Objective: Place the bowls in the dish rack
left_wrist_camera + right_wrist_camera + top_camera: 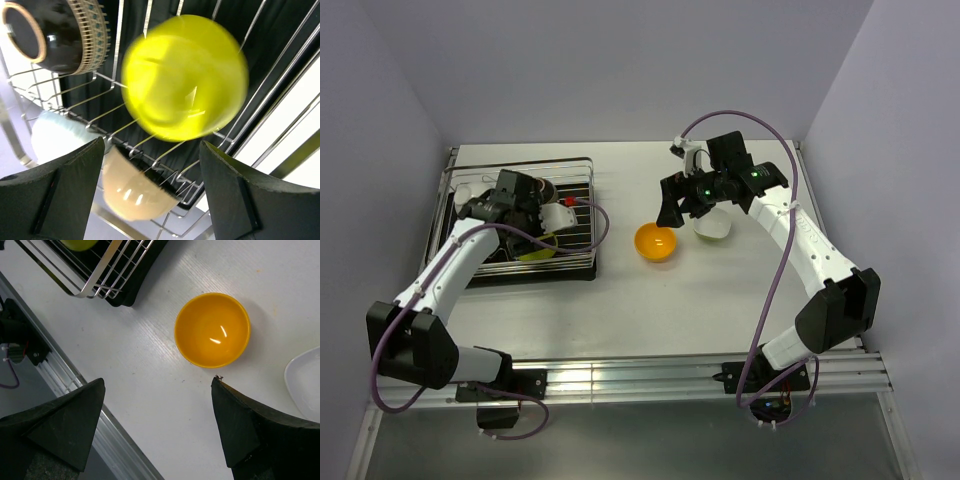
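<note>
Left wrist cam has me a bit nervous. My left gripper (152, 150) is spread wide with nothing pinched. The lime bowl (185, 77) sits right under the gap, over the dish rack (530, 165) wires, and it's smeared with blur. There's a black patterned bowl (50, 35) at 10 o'clock, a white bowl (60, 135) at 8 and a beige bowl (135, 192) at 6, all in the rack.

Kai: Blur means it's moving?

Me: That's my guess, but I can't be sure. If it's rocking, it could roll off the tines and knock the beige one, or end up lying flat. I can't tell from here whether it's seated between tines.

Kai: And the other arm?

Me: The right gripper (156, 385) hangs open too, empty, above the table (150, 405). The orange bowl (212, 330) is at 1 o'clock from the gap, mouth up and apart from the fingers. The other white bowl (305, 385) pokes in at 3 o'clock. Neither is loaded yet. The orange one looks smooth and round, so an off-centre pinch on the rim could squirt it out. A wide swing might also clip the white one near it.
</note>
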`<control>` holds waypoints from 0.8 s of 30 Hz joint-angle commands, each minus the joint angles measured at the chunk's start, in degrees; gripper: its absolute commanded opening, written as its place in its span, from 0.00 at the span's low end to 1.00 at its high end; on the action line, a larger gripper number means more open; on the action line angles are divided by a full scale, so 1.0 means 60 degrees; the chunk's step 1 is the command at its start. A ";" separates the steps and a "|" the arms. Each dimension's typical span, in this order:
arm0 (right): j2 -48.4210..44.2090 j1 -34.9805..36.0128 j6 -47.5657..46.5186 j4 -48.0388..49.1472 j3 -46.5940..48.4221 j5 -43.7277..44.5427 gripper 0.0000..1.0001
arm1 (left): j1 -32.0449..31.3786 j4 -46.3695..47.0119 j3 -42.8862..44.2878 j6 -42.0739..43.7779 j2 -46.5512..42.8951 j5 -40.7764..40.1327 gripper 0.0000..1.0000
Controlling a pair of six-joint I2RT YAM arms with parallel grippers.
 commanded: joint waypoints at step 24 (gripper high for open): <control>0.1524 -0.0909 -0.0215 -0.0565 0.0319 0.1492 0.73 | 0.0589 -0.0228 0.3282 -0.4175 0.0832 0.4252 0.80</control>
